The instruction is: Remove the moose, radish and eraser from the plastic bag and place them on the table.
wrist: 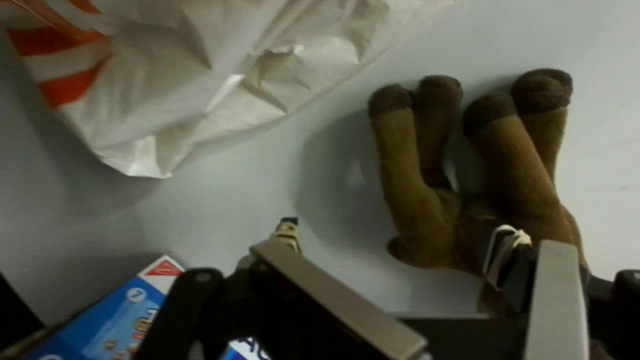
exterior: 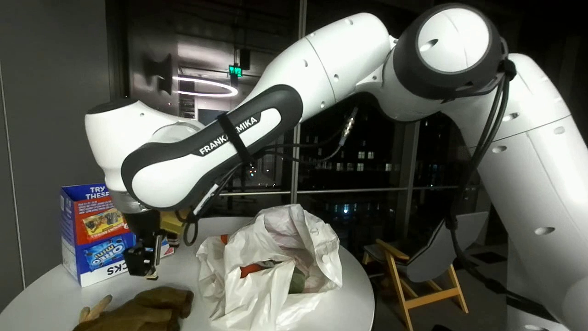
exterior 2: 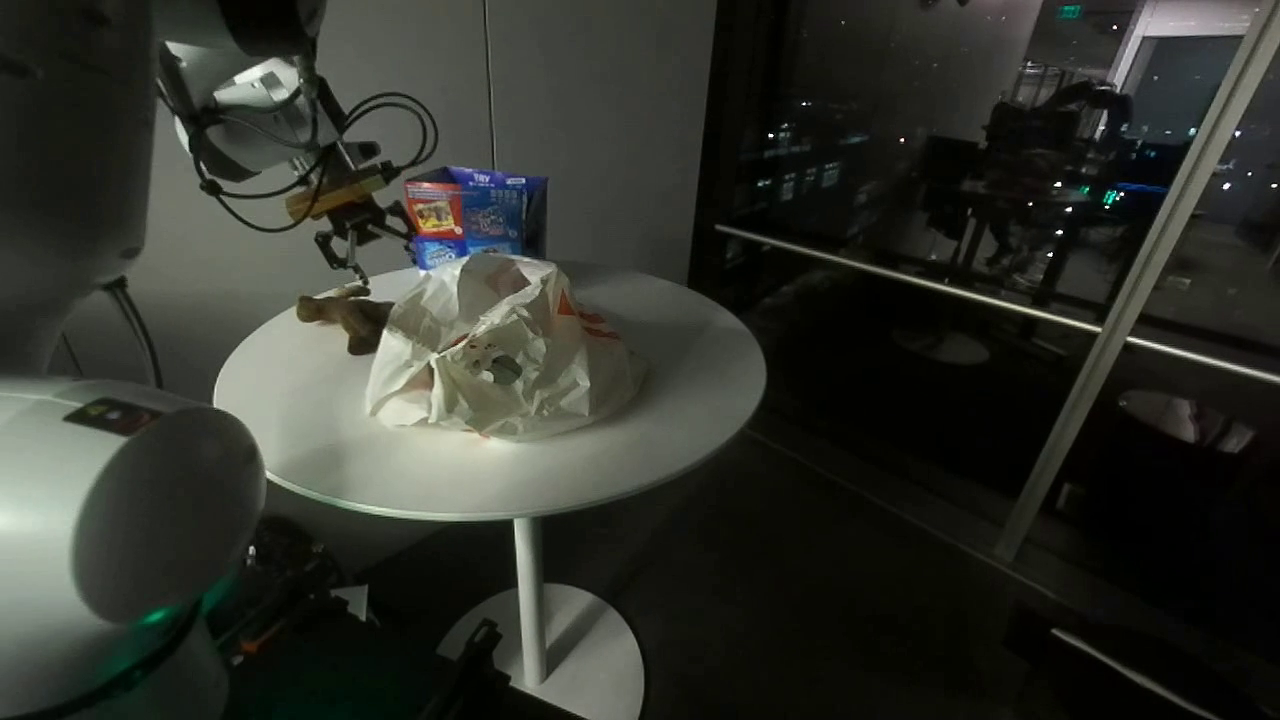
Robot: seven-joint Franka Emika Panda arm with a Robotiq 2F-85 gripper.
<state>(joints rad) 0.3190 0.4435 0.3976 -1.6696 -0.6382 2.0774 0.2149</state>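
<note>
- Hand [wrist: 398,235] spread wide, holding nothing.
- Moose [exterior: 147,310] on table [exterior 2: 690,370], just beside bag [exterior: 257,294].
- Reaching inside, the hand could snag the bag's loose folds and drag it into the moose.

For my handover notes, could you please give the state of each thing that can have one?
Gripper: open, holding nothing
Moose: on its side on the table
Plastic bag: crumpled, mouth open, something green inside
Blue carton: standing on the table
Green sign: lit
Ring lamp: lit
</note>
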